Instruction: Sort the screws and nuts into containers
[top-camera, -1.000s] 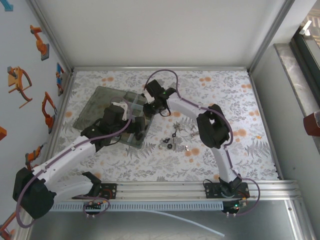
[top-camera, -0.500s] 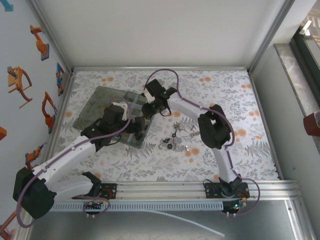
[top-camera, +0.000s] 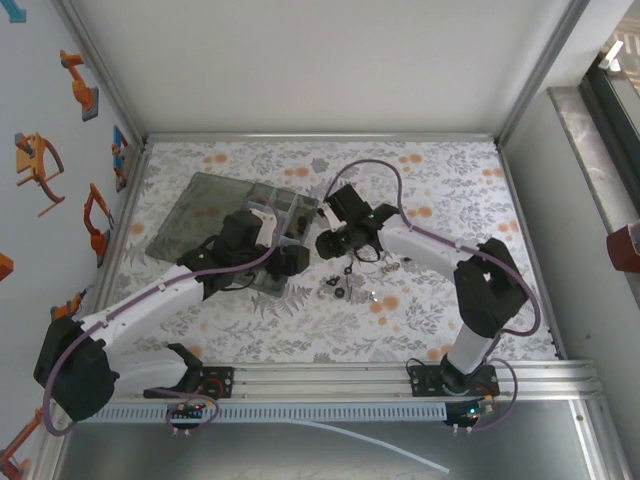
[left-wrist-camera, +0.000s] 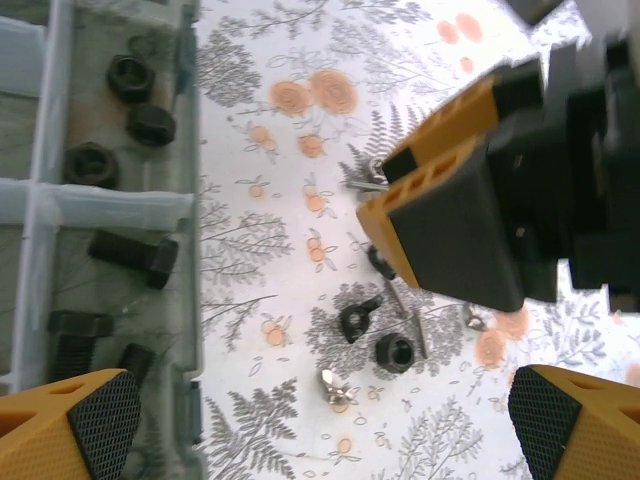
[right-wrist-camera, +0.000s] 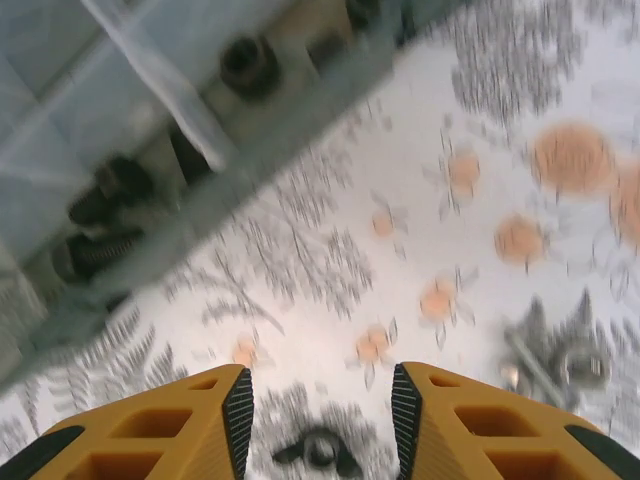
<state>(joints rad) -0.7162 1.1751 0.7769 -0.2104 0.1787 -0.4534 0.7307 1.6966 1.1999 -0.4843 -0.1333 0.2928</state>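
- The smoky-grey organizer box (top-camera: 272, 200) is set left of centre on the floral table cover (top-camera: 440, 310), and its flat lid (top-camera: 195, 215) is laid open toward the left wall.
- In the left wrist view, black nuts (left-wrist-camera: 130, 75) are gathered in one compartment (left-wrist-camera: 60, 120) of the box. Black screws (left-wrist-camera: 130, 255) are lodged in the compartment just past the pale divider (left-wrist-camera: 100, 205).
- A loose pile (top-camera: 350, 282) of small hardware is left on the cover, just to the right of the box.
- Within that pile a black wing nut (left-wrist-camera: 358, 318), a round black nut (left-wrist-camera: 395, 352), a silvery wing nut (left-wrist-camera: 335, 385) and a thin silvery screw (left-wrist-camera: 415, 325) can be made out, all near one another.
- The left gripper (top-camera: 290, 262) is held above the box's right-hand wall. Its fingertips (left-wrist-camera: 95, 420) are spread wide and nothing is caught between them.
- The right gripper (top-camera: 328, 243) is held low over the cover, between the box and the pile. Its orange fingers (left-wrist-camera: 440, 190) are seen just above the loose pieces.
- In the right wrist view the right gripper's pads (right-wrist-camera: 240, 410) are parted with nothing clamped. A blurred black wing nut is seen on the cover within the gap, but contact with it cannot be told.
- Silvery pieces (right-wrist-camera: 560, 365) lie to the right of that gap, and the box wall (right-wrist-camera: 200, 215) runs across the upper left.
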